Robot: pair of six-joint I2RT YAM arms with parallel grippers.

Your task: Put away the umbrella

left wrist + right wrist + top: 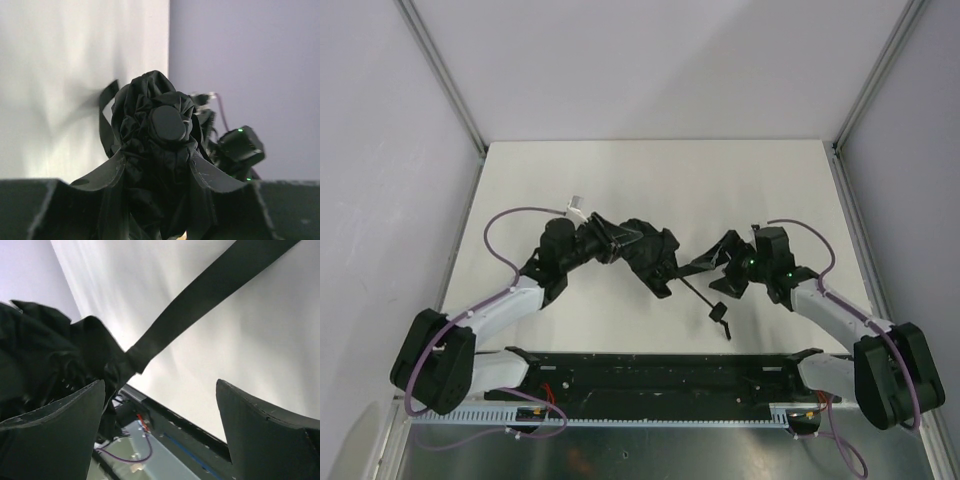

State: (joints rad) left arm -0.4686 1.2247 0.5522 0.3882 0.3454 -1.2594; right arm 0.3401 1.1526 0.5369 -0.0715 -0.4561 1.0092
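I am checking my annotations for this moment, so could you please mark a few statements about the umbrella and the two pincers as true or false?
1. The left pincer is shut on the umbrella. True.
2. The right pincer is clamped on the strap. False: its jaws stand wide apart, and the strap crosses above them ungripped.
3. The umbrella is spread fully open. False: its fabric is crumpled into a bundle.
4. The shaft pokes out of the bundle toward the arms' bases. True.
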